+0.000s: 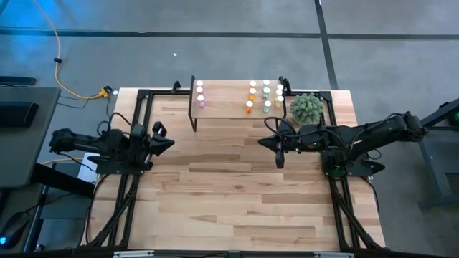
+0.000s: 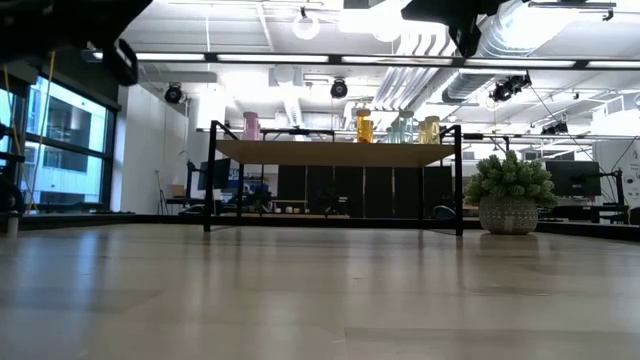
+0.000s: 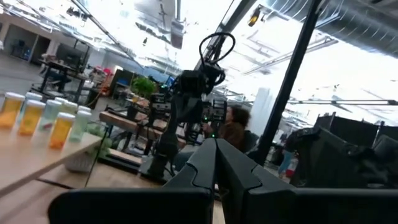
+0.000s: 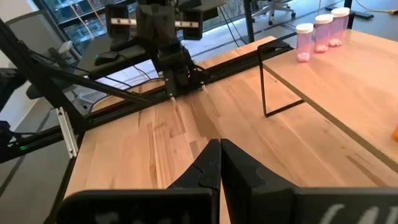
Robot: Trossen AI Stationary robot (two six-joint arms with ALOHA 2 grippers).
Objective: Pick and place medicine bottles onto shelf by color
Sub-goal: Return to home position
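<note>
The shelf, light wood on thin black legs, stands at the table's far edge. On its top, medicine bottles stand upright on their bases in colour groups: pink ones at the left end, then orange, pale green and yellowish ones toward the right. The low view shows them the same way, pink and orange. My left gripper is shut and empty, drawn back at the table's left side. My right gripper is shut and empty, hanging above the table in front of the shelf's right end.
A round green plant in a pot stands at the far right, beside the shelf's right end and close to my right arm. Black frame rails run along the table's left and right sides. Bare wood spreads from the shelf to the near edge.
</note>
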